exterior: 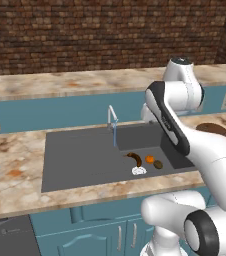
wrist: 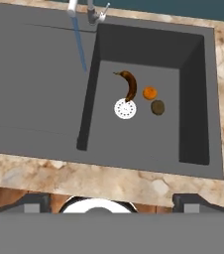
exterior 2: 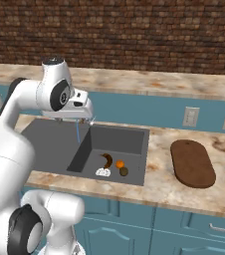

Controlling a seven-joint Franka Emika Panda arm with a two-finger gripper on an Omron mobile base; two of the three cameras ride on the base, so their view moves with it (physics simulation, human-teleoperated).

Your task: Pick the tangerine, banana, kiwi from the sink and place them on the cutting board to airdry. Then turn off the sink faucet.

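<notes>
Gripper (exterior 2: 74, 118): I see it high above the sink's left side, well away from the faucet, jaws spread wide, holding nothing.
Fruit: I find banana (wrist: 129, 84), tangerine (wrist: 150, 93) and kiwi (wrist: 157, 107) clustered on the floor of the sink (wrist: 193, 99), well below my gripper and apart from it.
Drain (wrist: 125, 108): just beside the banana's lower end.
Faucet (exterior: 112, 117): a blue stream (wrist: 79, 43) runs.
Cutting board (exterior 2: 192, 162): on the counter right of the sink, bare.
</notes>
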